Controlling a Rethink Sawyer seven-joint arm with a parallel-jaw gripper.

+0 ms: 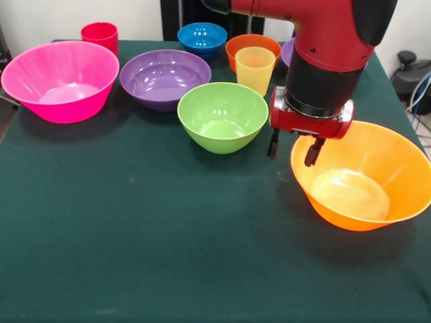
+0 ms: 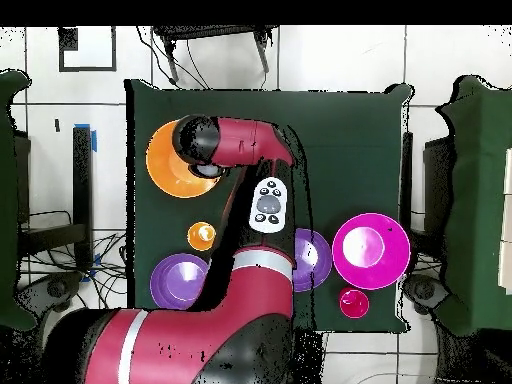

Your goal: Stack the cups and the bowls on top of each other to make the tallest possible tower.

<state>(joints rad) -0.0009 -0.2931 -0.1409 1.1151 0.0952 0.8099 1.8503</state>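
Note:
My gripper is open and hangs at the left rim of the big orange bowl, one finger outside the rim and one inside. It holds nothing. The green bowl stands just left of it. Behind are the pale yellow cup, the small orange-red bowl, the small blue bowl, a purple bowl, the red cup and the big pink bowl. The second purple bowl is mostly hidden by my arm in the front view. The orange cup is hidden.
All the bowls and cups stand apart and upright on the dark green tablecloth. From above my arm covers the green bowl and part of the big orange bowl. The table's edges are close to the pink and orange bowls.

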